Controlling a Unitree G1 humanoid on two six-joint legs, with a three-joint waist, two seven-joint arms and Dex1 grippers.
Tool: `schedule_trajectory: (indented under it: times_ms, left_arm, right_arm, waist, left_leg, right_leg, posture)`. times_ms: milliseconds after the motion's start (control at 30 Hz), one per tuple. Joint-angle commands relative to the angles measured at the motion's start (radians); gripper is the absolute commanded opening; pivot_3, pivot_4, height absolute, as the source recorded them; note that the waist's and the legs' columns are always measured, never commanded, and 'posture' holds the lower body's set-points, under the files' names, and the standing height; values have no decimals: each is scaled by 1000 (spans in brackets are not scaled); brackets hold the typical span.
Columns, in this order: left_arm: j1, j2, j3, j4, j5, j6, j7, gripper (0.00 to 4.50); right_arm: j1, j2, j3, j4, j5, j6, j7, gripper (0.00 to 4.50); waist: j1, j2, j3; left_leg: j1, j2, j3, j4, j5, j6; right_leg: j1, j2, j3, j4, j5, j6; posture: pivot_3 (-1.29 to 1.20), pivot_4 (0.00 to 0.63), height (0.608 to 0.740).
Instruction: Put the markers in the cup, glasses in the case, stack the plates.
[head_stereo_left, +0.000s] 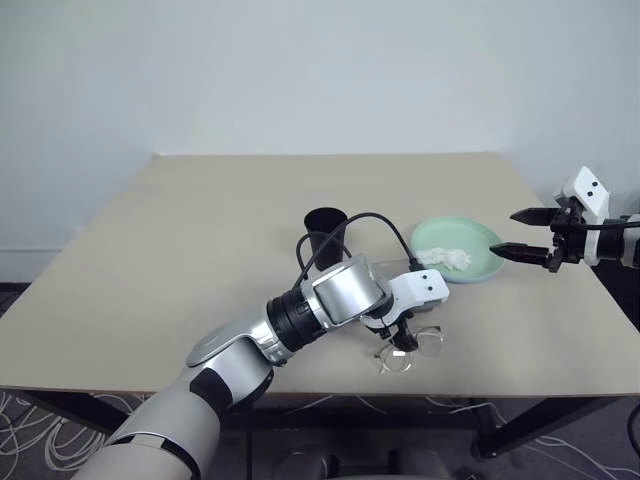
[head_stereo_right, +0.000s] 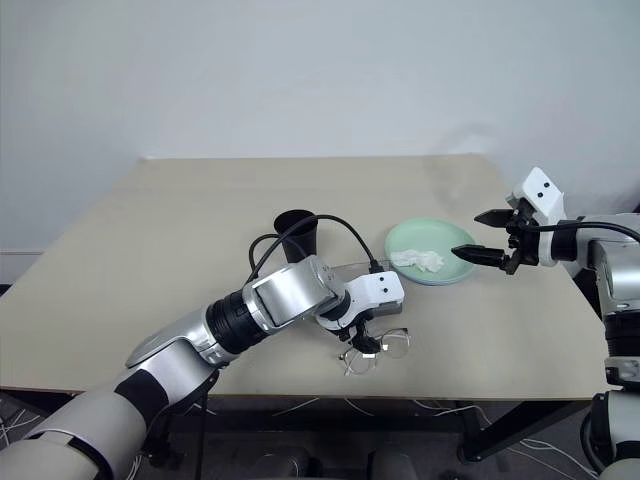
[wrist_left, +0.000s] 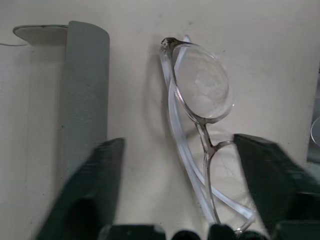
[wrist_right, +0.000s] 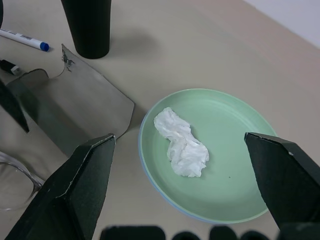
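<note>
The glasses are lying on the table near its front edge, right under the left gripper, with their long axis running between its two fingers rather than across them. The fingers are standing apart on either side of the frame, not yet pinching it. The case is lying open just beside, between the glasses and the cup. The right gripper is hovering released, well apart, over the green plate holding a crumpled tissue.
</note>
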Motion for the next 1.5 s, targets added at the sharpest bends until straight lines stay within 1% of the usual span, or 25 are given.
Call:
schedule_trajectory:
  times_ms: [33,100,133,233,867,1033,1133,1300,1400,1500]
  left_arm:
    - [-15,-8,2,7,21,-20,4,2162]
    - [-14,-11,0,18,25,-24,4,1447]
    - [-14,-12,-2,22,26,-23,2,1010]
    - [-13,-8,-11,22,22,-19,-11,13]
    - [-8,3,-10,30,49,-65,-34,13]
    - [-15,8,44,-10,29,-92,-49,13]
    - [-48,39,98,-67,1,-88,-87,13]
    - [-108,140,144,-107,1,-141,-159,13]
    - [-146,204,141,-16,81,-264,-156,13]
    - [-160,222,125,142,178,-424,-123,13]
  right_arm:
    - [-12,-13,-26,-41,20,2,-10,4500]
    - [-10,-12,-25,-47,22,5,-12,4500]
    - [-10,-12,-25,-50,22,6,-12,4500]
    - [-13,-12,-25,-53,23,8,-14,4500]
    - [-26,-2,-13,-48,21,3,-23,4500]
    - [-30,0,-12,-42,20,0,-25,4500]
    - [-37,1,-11,-35,18,-3,-26,4500]
    - [-44,6,-10,-25,15,-10,-29,4500]
    - [-47,11,-9,-22,15,-14,-31,4500]
    - [-49,16,-8,-22,14,-17,-32,4500]
  waist:
    - [0,0,0]
    - [0,0,0]
    - [0,0,0]
    - [0,0,0]
    - [0,0,0]
    - [0,0,0]
    - [-1,0,0]
    - [-1,0,0]
    - [-1,0,0]
    - [-1,1,0]
  left_leg:
    - [0,0,0,0,0,0]
    - [0,0,0,0,0,0]
    - [0,0,0,0,0,0]
    - [0,0,0,0,0,0]
    - [0,0,0,1,0,0]
    - [0,0,0,1,0,0]
    - [0,0,0,1,0,0]
    - [0,0,0,1,0,0]
    - [1,0,0,1,0,0]
    - [1,0,0,1,0,0]
  right_leg:
    - [0,0,0,0,0,0]
    - [0,0,0,0,0,0]
    - [0,0,0,0,0,0]
    - [0,0,0,0,0,0]
    - [0,0,0,0,0,0]
    - [0,0,0,0,0,0]
    - [0,0,0,0,0,0]
    - [0,0,0,0,0,0]
    - [1,0,0,0,0,0]
    - [0,0,0,0,0,0]
  posture:
    - [0,0,732]
    - [0,0,732]
    - [0,0,732]
    - [0,0,732]
    - [0,0,732]
    - [0,0,732]
    - [0,0,732]
    - [0,0,732]
    - [0,0,732]
    - [0,0,732]
